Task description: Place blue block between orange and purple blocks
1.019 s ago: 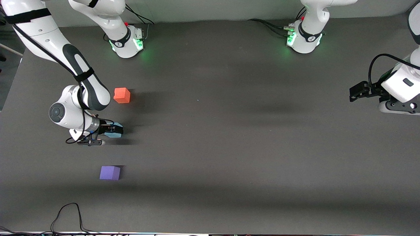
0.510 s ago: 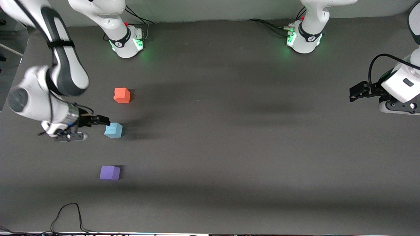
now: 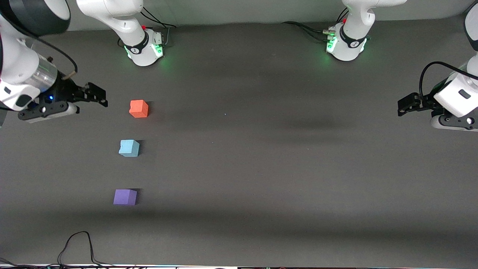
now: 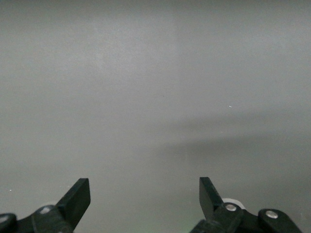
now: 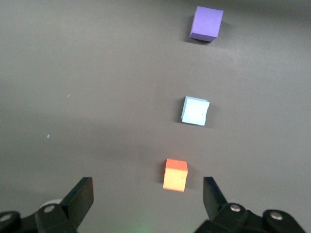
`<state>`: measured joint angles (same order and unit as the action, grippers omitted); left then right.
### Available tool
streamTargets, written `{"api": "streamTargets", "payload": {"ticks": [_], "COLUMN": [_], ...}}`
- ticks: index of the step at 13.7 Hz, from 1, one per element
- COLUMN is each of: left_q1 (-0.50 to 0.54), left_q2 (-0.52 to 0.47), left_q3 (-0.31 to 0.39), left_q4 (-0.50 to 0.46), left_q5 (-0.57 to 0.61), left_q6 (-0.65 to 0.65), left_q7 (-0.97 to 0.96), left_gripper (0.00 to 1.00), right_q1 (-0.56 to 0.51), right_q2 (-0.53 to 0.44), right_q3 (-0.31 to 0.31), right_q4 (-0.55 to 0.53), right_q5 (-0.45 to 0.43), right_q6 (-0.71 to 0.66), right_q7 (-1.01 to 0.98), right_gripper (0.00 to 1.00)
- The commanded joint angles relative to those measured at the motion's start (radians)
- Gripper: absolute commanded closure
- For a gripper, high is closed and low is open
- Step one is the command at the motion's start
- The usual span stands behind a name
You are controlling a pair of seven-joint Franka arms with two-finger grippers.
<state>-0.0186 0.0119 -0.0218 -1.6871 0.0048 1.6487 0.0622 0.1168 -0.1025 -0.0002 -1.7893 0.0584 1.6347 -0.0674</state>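
Now the blue block (image 3: 129,148) sits alone on the grey table (image 3: 261,157), between the orange block (image 3: 139,108) at its 12 o'clock and the purple block (image 3: 125,197) at its 6 o'clock in the front view, apart from both. The right gripper (image 3: 100,96) hangs spread and empty in the air, at the orange block's 9 o'clock. The left gripper (image 3: 402,105) waits at the left arm's end of the table, fingers (image 4: 77,199) spread, holding nothing.

The right gripper (image 3: 98,95) no longer grips the blue block (image 3: 129,148). It has let go, risen and pulled away toward its own end of the table, fingers spread, leaving the block free on the table (image 3: 261,168).
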Motion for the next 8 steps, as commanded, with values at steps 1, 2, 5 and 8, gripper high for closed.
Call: {"api": "streamTargets", "payload": {"ticks": [1, 2, 5, 8], "left_q1": [0.005, 0.003, 0.003, 0.003], "left_q2": [0.005, 0.005, 0.005, 0.005], "left_q3": [-0.001, -0.001, -0.001, -0.001], "left_q4": [0.015, 0.015, 0.015, 0.015], "left_q5": [-0.012, -0.012, -0.012, -0.012], "left_q6": [-0.007, -0.007, -0.007, -0.007], "left_q7": [0.004, 0.004, 0.004, 0.004], "left_gripper": [0.00, 0.00, 0.00, 0.00], "right_q1": [0.151, 0.158, 0.161, 0.161], "right_q2": [0.029, 0.026, 0.033, 0.032], "right_q3": [-0.163, -0.172, -0.173, -0.170], "right_q4": [0.091, 0.097, 0.093, 0.077], "right_q5": [-0.017, -0.017, -0.015, -0.017], "right_q6": [-0.090, -0.091, -0.070, -0.062], "right_q7": [-0.012, -0.015, -0.005, 0.034], "right_gripper": [0.00, 0.00, 0.00, 0.00]}}
